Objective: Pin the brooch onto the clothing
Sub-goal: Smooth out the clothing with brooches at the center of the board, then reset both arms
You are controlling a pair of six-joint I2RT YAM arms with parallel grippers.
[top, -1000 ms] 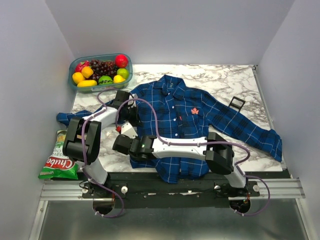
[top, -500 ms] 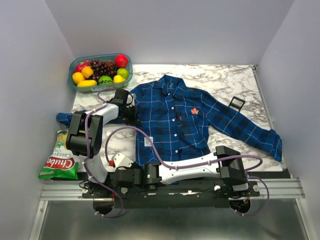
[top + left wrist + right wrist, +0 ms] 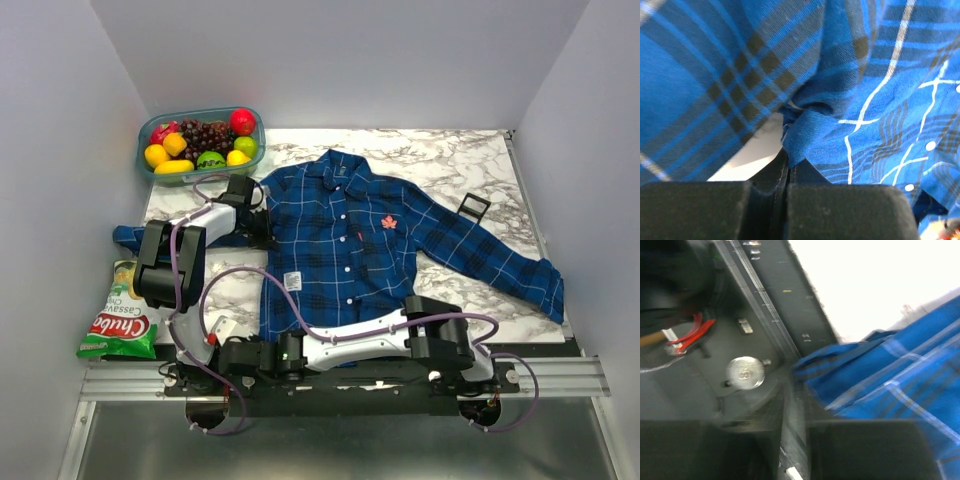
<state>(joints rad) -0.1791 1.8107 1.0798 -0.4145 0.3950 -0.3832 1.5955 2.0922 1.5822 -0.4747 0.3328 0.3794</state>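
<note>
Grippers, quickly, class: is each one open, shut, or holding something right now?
Left gripper: shut, pinching a fold of the shirt.
Right gripper: cannot be told; its wrist view is blurred.

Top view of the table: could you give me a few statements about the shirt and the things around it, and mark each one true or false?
1. The brooch is on the front of the shirt. True.
2. The fruit tub holds only grapes. False: yellow, green and red fruit lie in it too.
3. The left fingers are shut on a fold of the shirt. True.
4. The chip bag lies on the shirt's chest. False: it lies at the table's left edge, off the chest.
5. The black case rests on the collar. False: it lies on the marble beyond the shirt's sleeve.
</note>
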